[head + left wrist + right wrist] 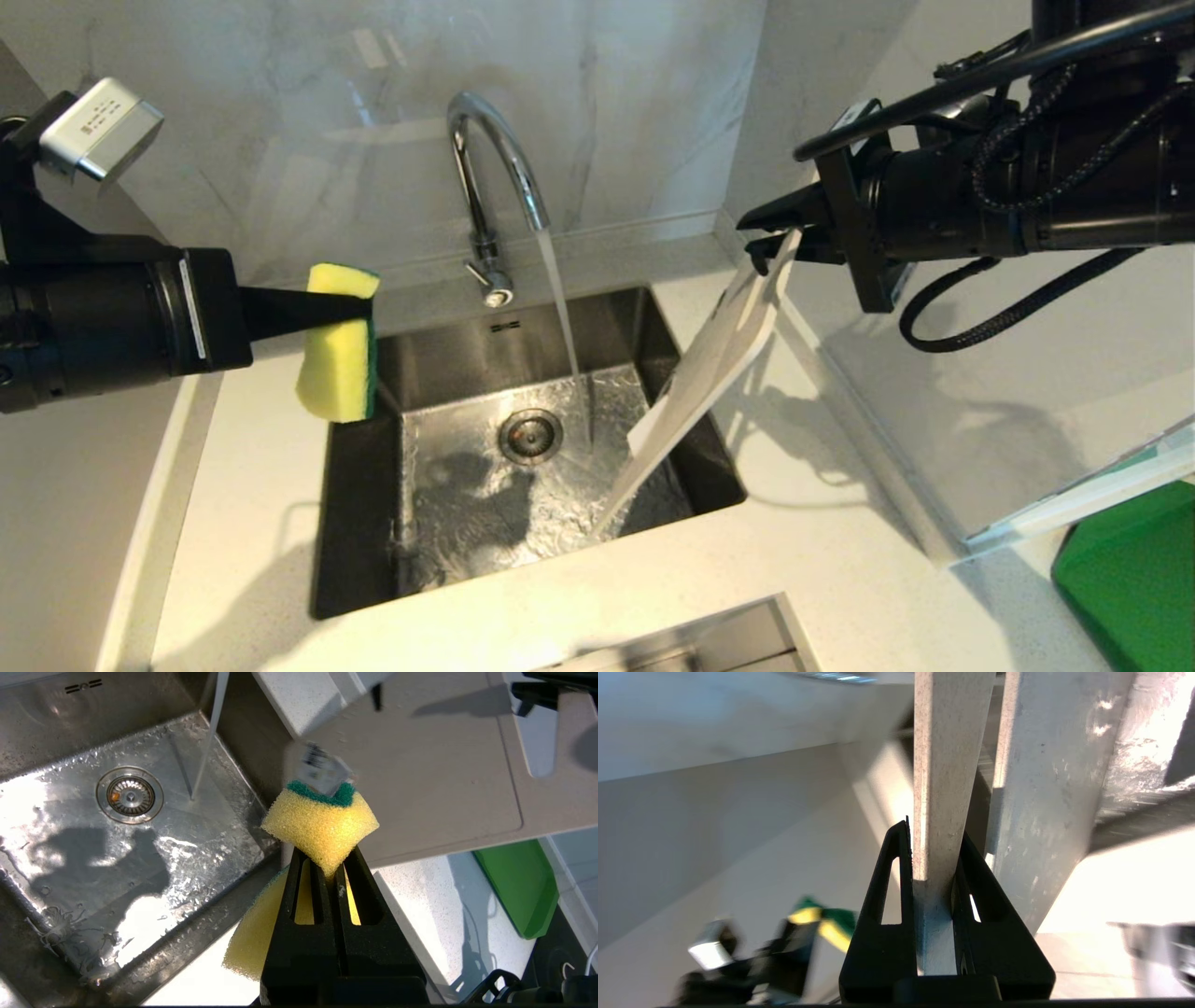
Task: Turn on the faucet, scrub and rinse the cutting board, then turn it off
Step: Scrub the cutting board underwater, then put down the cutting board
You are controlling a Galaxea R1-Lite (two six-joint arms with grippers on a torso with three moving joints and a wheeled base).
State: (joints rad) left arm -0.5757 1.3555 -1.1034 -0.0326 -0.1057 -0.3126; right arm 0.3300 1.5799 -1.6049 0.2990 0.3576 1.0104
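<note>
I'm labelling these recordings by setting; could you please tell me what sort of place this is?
Most likely a home kitchen: a steel sink set into a pale speckled counter, a chrome faucet running water, and a marble-look backsplash.

Cutting board (420, 765) label blurred, unreadable; green object (1134, 579) cut off by picture edge.

No writing can be read anywhere; the small label (97, 117) on the silver camera block (103, 128) above the left arm carries lines of print too fine to make out; the paper label (322, 771) on the cutting board (434, 779) is blurred.
</note>
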